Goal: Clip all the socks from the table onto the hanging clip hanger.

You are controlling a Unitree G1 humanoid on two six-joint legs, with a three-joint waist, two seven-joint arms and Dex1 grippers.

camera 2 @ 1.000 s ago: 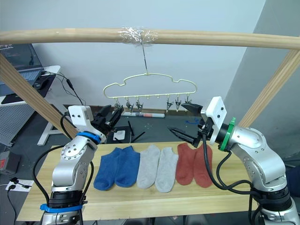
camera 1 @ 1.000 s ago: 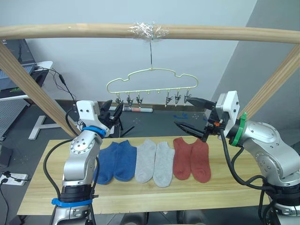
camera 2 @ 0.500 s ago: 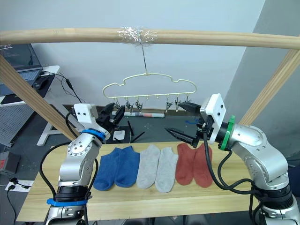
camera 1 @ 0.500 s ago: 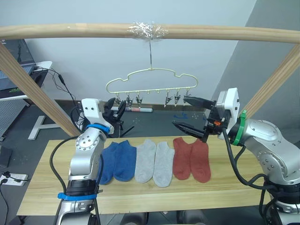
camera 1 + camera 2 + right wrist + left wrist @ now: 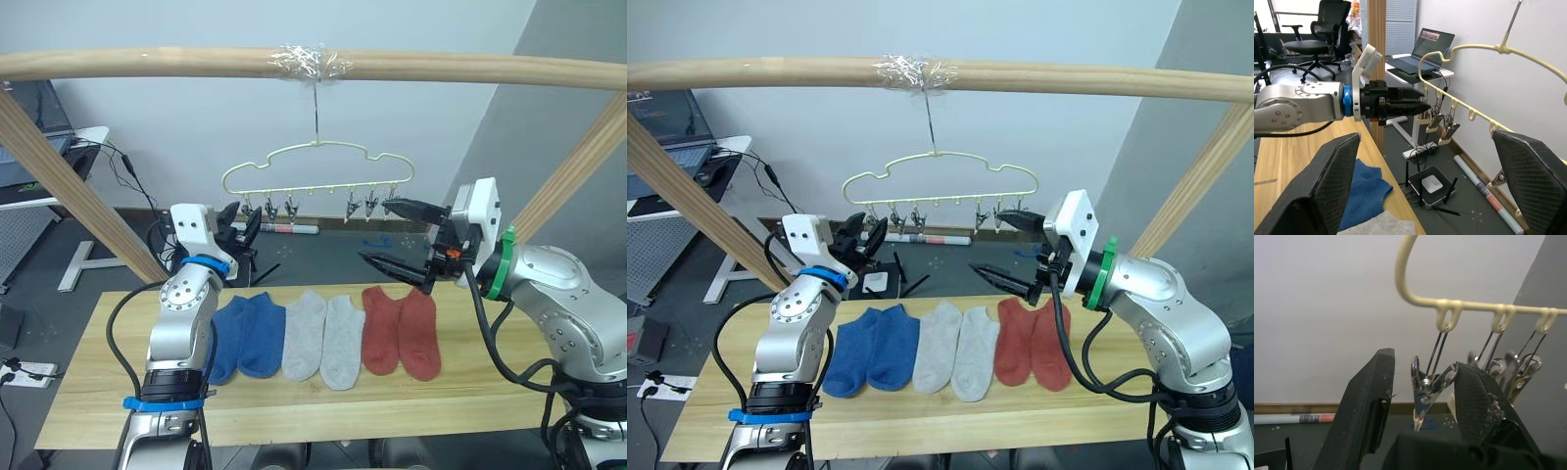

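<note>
Near: table [image 5: 294, 411] spans lower frame. Six socks in a row at centre, toes toward camera, long axes running near to far: blue socks [image 5: 245, 335] left, grey socks [image 5: 323, 339] middle, red socks [image 5: 401, 331] right. None clipped yet.

Mid: left gripper [image 5: 238, 227] raised at centre-left, fingers parted, empty. Right gripper [image 5: 397, 236] raised at centre-right, fingers spread wide, empty.

Far: clip hanger [image 5: 316, 178] hangs upper centre.

Socks lie below both grippers; left arm nearer the blue, right nearer the red.
</note>
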